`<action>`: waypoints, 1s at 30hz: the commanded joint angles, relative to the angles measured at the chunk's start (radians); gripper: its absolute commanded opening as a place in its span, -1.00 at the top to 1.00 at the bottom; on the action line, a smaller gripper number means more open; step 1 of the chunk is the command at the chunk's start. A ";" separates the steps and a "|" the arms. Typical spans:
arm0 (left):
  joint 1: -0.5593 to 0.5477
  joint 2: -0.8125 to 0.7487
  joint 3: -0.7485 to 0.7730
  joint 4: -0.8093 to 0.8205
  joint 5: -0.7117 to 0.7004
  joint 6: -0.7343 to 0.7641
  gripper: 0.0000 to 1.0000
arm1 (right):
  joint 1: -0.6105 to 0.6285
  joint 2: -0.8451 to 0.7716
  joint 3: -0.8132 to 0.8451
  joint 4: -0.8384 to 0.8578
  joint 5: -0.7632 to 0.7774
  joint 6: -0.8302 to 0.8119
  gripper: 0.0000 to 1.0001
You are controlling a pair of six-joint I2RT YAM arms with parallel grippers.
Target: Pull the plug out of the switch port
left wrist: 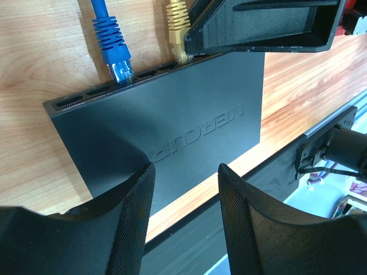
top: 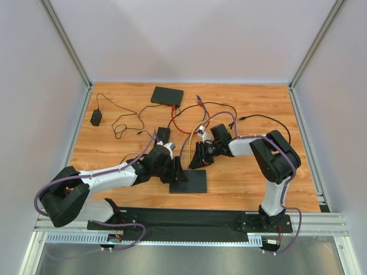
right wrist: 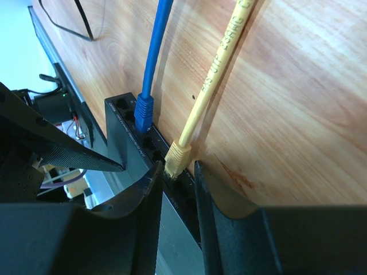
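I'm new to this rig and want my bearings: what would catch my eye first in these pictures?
The yellow plug stands out, seated in the dark switch at the near middle of the table, with the right hand flanking it closely on both sides. Beside it a blue plug sits in another port, while the left hand is poised open at the switch's opposite edge.

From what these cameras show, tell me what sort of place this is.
Likely a robotics lab test cell: a wooden tabletop walled by plain panels on aluminium posts, a network switch with patch cables plugged in.
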 commanded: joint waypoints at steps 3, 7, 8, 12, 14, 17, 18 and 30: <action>0.003 0.009 -0.011 0.020 0.009 -0.010 -0.12 | 0.002 0.046 0.041 -0.018 -0.046 -0.050 0.42; 0.003 0.013 -0.008 0.024 0.013 -0.010 -0.11 | 0.002 0.063 0.047 -0.016 -0.054 -0.054 0.46; 0.003 0.015 -0.006 0.024 0.016 -0.010 -0.12 | 0.002 0.066 0.050 -0.015 -0.062 -0.053 0.47; 0.003 0.016 -0.008 0.020 0.016 -0.008 -0.12 | 0.002 0.077 0.046 -0.021 -0.072 -0.064 0.54; 0.003 0.015 -0.012 0.020 0.018 -0.010 -0.11 | 0.002 0.081 0.038 -0.007 -0.083 -0.053 0.71; 0.003 0.018 -0.014 0.012 0.018 -0.010 -0.11 | 0.002 0.091 0.023 0.048 -0.094 -0.034 0.99; 0.003 0.024 -0.011 0.006 0.018 -0.007 -0.11 | 0.002 0.098 0.021 0.053 -0.089 -0.034 1.00; 0.003 0.151 0.053 -0.132 0.010 0.061 -0.08 | -0.021 0.101 -0.100 0.364 0.035 0.221 1.00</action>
